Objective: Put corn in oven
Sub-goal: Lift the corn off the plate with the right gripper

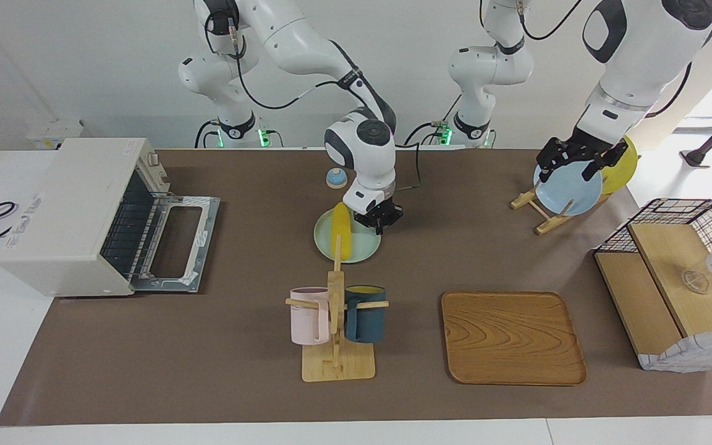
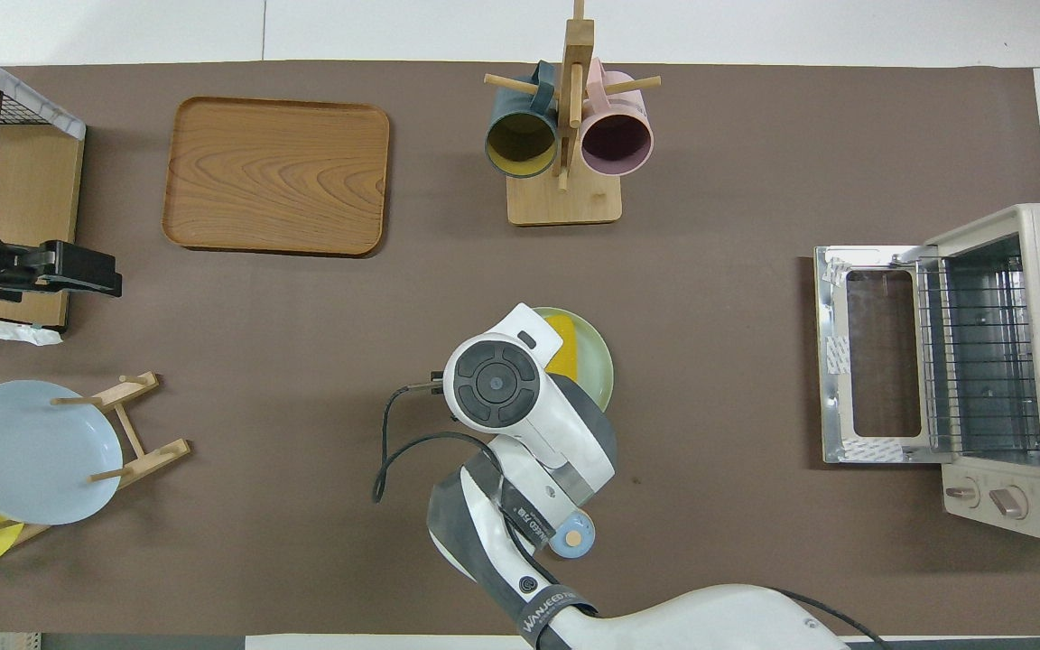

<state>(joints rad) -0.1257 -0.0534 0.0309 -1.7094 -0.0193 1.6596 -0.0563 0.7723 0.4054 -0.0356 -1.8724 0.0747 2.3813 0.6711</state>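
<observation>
Oven [image 1: 65,210] at right arm's end of table, door [image 1: 177,241] already down, rack bare. Corn [image 1: 341,230] lies on green plate [image 1: 365,247] mid-table, not yet lifted. Right gripper [image 1: 380,222] low, just beside corn, fingertips closed; grip on corn not evident. Left: lift, carry, place inside. Left gripper [image 1: 575,165] waits, spread, holding nothing, over table near basket.

Count: one oven, one corn, three plates, two mugs [image 1: 309,315], one tray [image 1: 510,337], one basket [image 1: 671,278].

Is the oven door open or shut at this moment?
Open. The oven has its glass-windowed door dropped down flat onto the table in front of it, and the wire rack inside is exposed, with nothing seen on it.
</observation>
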